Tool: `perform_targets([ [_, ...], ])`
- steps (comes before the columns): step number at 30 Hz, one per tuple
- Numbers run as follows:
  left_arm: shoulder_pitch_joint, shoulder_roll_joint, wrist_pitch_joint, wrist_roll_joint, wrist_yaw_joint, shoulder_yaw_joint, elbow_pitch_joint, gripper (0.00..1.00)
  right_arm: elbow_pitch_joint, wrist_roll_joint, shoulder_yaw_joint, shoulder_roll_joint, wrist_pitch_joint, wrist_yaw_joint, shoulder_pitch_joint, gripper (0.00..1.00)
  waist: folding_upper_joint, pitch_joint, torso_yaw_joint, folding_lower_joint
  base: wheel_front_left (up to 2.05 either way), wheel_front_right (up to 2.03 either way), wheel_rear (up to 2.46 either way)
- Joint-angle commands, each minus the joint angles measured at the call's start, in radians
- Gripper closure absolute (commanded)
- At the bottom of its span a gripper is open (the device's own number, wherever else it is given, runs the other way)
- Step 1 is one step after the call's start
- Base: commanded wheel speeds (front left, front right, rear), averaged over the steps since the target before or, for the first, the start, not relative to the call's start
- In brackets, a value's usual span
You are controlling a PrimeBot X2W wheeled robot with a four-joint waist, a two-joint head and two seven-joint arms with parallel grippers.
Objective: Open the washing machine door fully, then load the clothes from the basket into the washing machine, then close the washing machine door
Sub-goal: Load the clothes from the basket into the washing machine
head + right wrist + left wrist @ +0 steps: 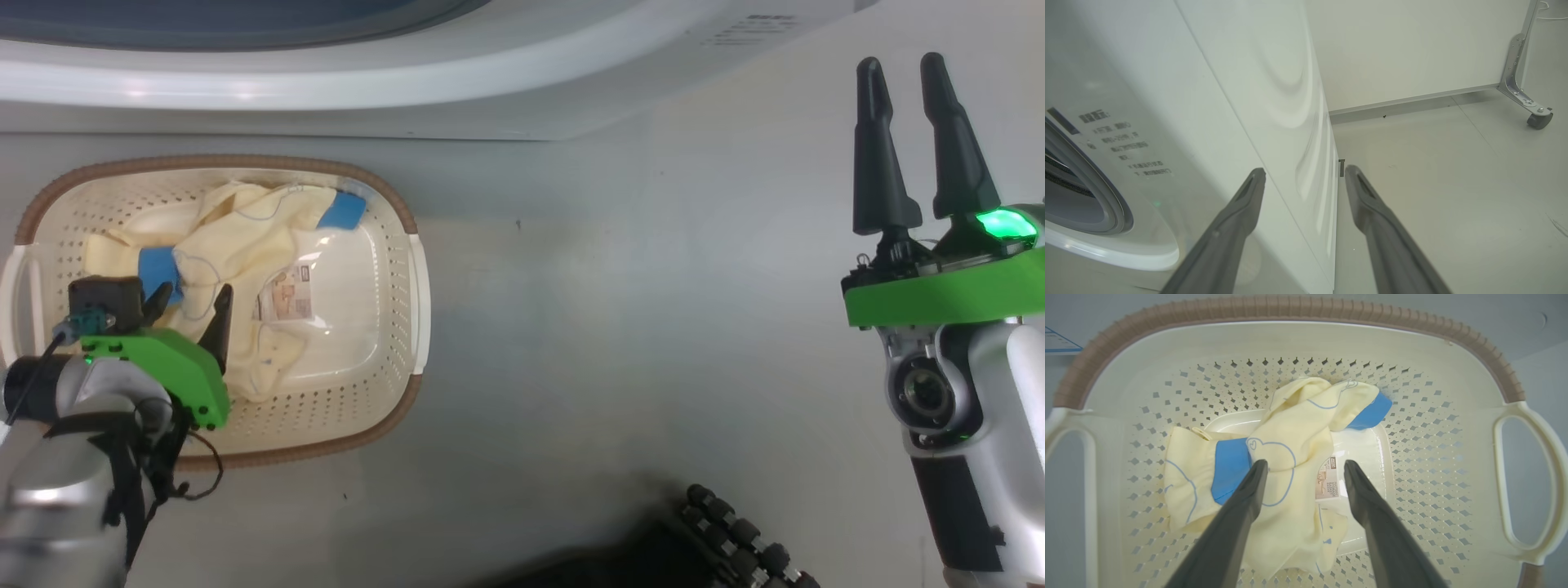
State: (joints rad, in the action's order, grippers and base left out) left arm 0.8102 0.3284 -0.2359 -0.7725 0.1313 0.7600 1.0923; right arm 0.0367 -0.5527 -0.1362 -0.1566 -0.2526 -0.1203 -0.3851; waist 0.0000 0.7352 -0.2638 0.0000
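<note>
1. Black ribbed piece (pixel 735 535). Head view, 6 o'clock edge, against the grey floor (pixel 612 327).

2. Left pincer (pixel 194 294). Head view, 8 o'clock. Spread wide, nothing held. It reaches down into the basket, with its tips over the clothes. Whether they touch the fabric or sit just above it cannot be told. In the left wrist view one finger (pixel 1241 506) lies across a blue patch (pixel 1231 469), and the other lies beside the label (pixel 1327 477).

3. Right pincer (pixel 900 62). Head view, 2 o'clock. Spread wide, empty, above bare floor and well apart from the basket. In the right wrist view its fingers frame the washer's front corner.

4. Basket (pixel 392 204). Head view, 9 o'clock. Cream, perforated, with a brown rim and a white handle (pixel 418 302) at its 3 o'clock side. It stands on the floor just in front of the washer.

5. Clothes (pixel 237 245). Pale yellow with thin blue line prints, crumpled in the basket. They cover its 9 o'clock half and part of the label. The basket bottom is bare toward 3 o'clock.

6. Washer (pixel 326 86). Head view, 12 o'clock. White, with a curved front ring. In the right wrist view a grey gasket (pixel 1106 192) shows at 8 o'clock.

7. Wall (pixel 1412 49). Right wrist view, 12 o'clock, beyond the washer. A metal leg (pixel 1515 69) on a caster (pixel 1539 120) stands at 2 o'clock.
</note>
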Motion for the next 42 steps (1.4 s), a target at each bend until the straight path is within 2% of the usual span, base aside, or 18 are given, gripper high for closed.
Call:
perform_targets([
  [1,0.018,0.049,0.003,-0.02,-0.001,-0.002,-0.001,0.0,0.043,0.006,-0.016,-0.014,-0.009,-0.01,0.005,0.0,0.0,0.017,-0.011,0.0,0.0,0.0,0.0],
  [22,0.117,0.135,0.037,-0.157,-0.001,0.155,0.022,0.0,0.122,0.018,-0.045,-0.008,-0.009,-0.01,-0.01,0.0,0.0,0.09,-0.072,0.0,0.0,0.0,0.0],
  [42,0.147,0.181,0.069,-0.288,-0.001,0.254,0.028,0.0,0.138,0.023,-0.069,-0.01,-0.009,-0.01,-0.006,0.0,0.0,0.121,-0.113,0.0,0.0,0.0,0.0],
])
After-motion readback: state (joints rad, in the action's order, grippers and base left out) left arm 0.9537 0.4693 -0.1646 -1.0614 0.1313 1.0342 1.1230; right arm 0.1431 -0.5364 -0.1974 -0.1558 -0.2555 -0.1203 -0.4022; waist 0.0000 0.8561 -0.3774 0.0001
